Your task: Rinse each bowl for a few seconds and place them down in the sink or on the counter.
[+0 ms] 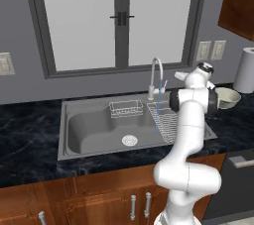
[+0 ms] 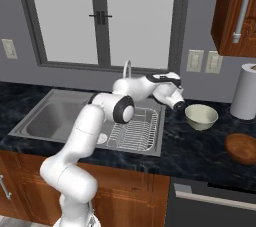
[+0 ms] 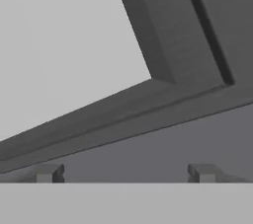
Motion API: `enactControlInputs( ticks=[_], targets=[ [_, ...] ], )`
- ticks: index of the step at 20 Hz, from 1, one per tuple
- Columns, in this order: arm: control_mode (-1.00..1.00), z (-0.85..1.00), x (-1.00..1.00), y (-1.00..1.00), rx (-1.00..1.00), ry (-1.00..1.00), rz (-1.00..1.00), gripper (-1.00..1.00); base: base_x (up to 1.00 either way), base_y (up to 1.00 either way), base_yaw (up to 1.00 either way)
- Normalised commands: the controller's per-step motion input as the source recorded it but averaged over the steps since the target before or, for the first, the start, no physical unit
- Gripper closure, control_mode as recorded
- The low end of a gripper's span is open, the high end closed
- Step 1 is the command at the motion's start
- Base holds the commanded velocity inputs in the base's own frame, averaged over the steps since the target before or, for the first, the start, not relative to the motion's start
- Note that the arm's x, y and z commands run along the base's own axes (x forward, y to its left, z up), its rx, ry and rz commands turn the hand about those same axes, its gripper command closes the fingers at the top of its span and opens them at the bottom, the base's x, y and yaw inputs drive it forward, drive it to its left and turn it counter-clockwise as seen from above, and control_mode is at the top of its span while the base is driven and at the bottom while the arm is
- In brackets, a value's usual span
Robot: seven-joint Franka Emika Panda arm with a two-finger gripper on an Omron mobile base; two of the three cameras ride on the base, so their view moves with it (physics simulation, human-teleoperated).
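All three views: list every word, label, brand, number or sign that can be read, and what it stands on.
None: no readable text in any view.
Paper-towel roll: plain white, no print.
Wall plates: blank, no markings.
Cream bowl and wooden bowl: no label or mark.
Faucet and sink: no brand visible.
Upper cabinet: plain wood, no lettering.

Sink (image 1: 74, 120) brushed grey steel, matt sheen. Faucet (image 1: 156, 73) polished chrome. Wire rack (image 2: 135, 131) thin bare metal. Counter (image 2: 195, 153) glossy black marble-look, pale veins. Cream bowl (image 2: 201, 116) smooth, glazed. Brown bowl (image 2: 241, 148) glossy wood. Cabinets (image 1: 79, 201) brown wood, metal handles.
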Motion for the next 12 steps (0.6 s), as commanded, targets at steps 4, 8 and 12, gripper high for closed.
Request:
enactControlInputs(
  ticks=[4, 8, 12],
  targets=[
    [-1.00, 0.46, -0.64, 0.21, -0.04, 0.01, 0.00, -1.00, 0.00, 0.00, 0.00],
    [-1.00, 0.34, -0.79, 0.35, -0.08, 0.04, 0.00, -1.00, 0.00, 0.00, 0.00],
    [-1.00, 0.27, -0.92, 0.29, -0.08, 0.00, 0.00, -1.00, 0.00, 0.00, 0.00]
  ],
)
